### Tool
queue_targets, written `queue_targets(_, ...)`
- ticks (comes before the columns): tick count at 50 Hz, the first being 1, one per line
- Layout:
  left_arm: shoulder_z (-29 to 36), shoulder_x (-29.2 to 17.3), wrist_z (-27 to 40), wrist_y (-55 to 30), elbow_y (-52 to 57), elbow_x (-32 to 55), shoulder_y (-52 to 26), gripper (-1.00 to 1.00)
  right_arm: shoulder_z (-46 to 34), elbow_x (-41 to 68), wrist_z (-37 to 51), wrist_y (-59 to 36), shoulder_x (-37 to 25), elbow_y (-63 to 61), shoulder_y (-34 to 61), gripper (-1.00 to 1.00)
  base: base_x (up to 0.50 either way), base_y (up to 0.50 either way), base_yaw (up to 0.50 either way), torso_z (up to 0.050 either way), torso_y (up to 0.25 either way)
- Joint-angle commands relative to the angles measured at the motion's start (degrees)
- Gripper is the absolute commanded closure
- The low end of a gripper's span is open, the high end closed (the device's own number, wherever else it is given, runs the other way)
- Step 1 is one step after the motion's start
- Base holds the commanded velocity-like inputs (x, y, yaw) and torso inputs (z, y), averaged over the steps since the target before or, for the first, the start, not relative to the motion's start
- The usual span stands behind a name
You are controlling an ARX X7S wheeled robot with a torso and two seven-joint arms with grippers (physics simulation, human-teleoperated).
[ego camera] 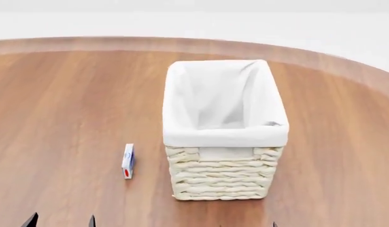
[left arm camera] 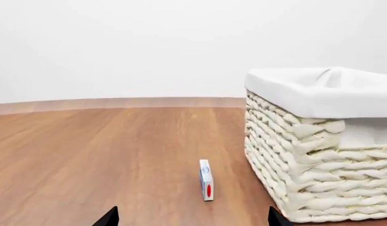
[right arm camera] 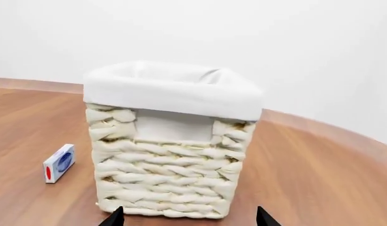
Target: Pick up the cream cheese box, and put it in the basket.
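Head view peeks inside the tall cream wicker basket (ego camera: 224, 177); the wrist views can't. The small white-grey cream cheese carton (ego camera: 128, 161) stands on edge beside it on the wooden surface (ego camera: 62, 113). Left pincer (left arm camera: 192, 219) and right pincer (right arm camera: 188, 218) both spread apart, holding nothing.

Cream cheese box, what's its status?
Both grippers open, holding nothing. Cream cheese box on edge, left of the basket, untouched. Nothing in the way.

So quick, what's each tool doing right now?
Left tool: open, holding nothing; the box stands ahead of it.
Right tool: open, holding nothing, facing the basket.
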State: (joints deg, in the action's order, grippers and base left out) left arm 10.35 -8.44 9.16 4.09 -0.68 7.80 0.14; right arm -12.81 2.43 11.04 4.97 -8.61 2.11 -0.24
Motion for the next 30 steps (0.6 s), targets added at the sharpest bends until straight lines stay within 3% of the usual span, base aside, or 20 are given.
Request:
queue_targets(1,0.5,-0.5,0.7,0.3,1.0,0.1,0.6,-1.0,-0.2,0.8,0.4,-0.2,-0.8,-2.4,-1.1,-1.0,0.36,-0.16,0.0,0.0,0.0)
queue_targets(23,1.2,-1.1,1.4,1.0,0.9,0.8,0.5,-1.0,-0.9,1.7,0.9,-0.4,-1.4,-2.5,-0.9,-1.0,0.36,-0.16,0.0,0.0,0.0)
queue_targets(30,1.5,-1.4,1.4,1.0,1.0,1.2,0.5,-1.0,-1.0,2.1,1.2,-2.0,-1.4,-2.0,-0.2,-1.0,0.14,-0.08,0.0,0.0,0.001)
